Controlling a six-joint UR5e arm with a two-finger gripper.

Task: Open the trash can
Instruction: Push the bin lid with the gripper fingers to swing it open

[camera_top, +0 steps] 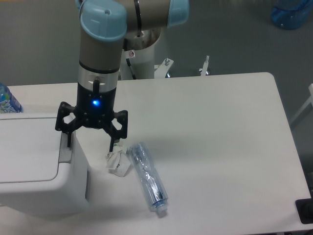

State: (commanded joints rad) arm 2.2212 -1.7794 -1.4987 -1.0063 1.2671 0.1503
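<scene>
Camera view from above and in front shows a white bench point(220, 122) with the trash can point(34, 166) sitting at its left edge, cut off by the picture's left side. It is a large white boxy bin with rounded corners, its flat lid lying down shut, and a grey rectangular tab point(64, 149) showing on the lid's right edge. The gripper point(92, 139) hangs down at a slant from the arm's grey and light-blue wrist, a blue light glowing on its body. Its jaws stand spread apart and hold nothing: the finger at the picture's left reaches down at the grey tab, though actual contact cannot be told, and the finger at the picture's right points down to the bench just right of the bin. Near that fingertip lies a small crumpled white scrap point(117, 164), and just beside it a clear plastic bottle point(147, 178) lies on its side, cap toward the near edge. Another bottle point(7, 100) shows partly behind the bin at far left.
</scene>
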